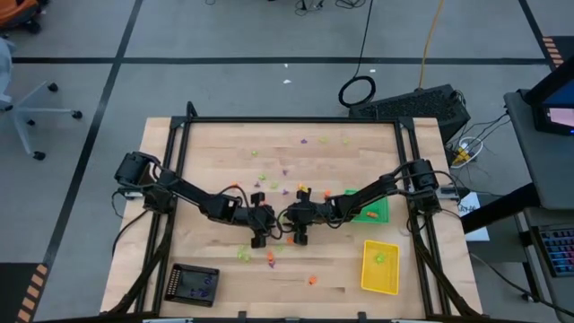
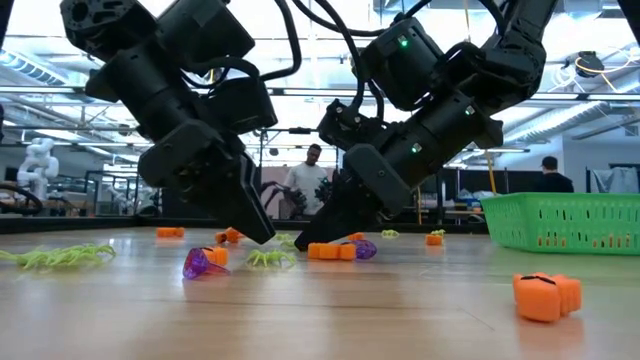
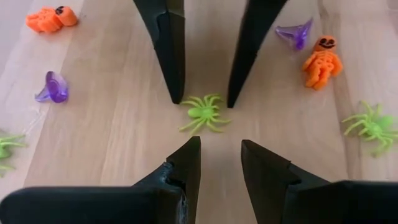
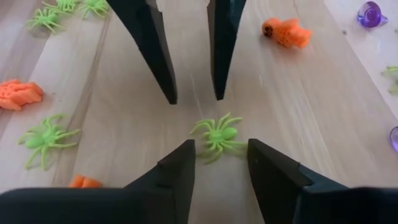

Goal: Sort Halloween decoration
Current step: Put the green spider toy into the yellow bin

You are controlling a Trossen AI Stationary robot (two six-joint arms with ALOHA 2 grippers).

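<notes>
Left wrist view showed a lime green spider (image 3: 203, 113) lying flat on the wooden table (image 3: 118, 137), in the middle of the gap between four dark fingertips: the left hand (image 3: 221, 163) pointed at it from one side and the right hand (image 3: 205, 99) from the opposite side. Both hands were partly open and held nothing; the spider lay loose, close to the tips but not clearly touched by any. In the right wrist view the spider sat nearer the right hand's own tips. Around it lay other Halloween decoration: an orange skeleton (image 3: 322, 61), a purple ring (image 3: 53, 88), another green spider (image 3: 372, 126), and more pieces scattered across the table in the high view. Farther out stood a green tray (image 1: 375, 211) and a yellow tray (image 1: 379, 267) on the right and a black tray (image 1: 195, 284) on the left. A likely risk was the two hands colliding, since both aimed at one tiny piece; the thin legs could also slip from a pinch or skid away.
</notes>
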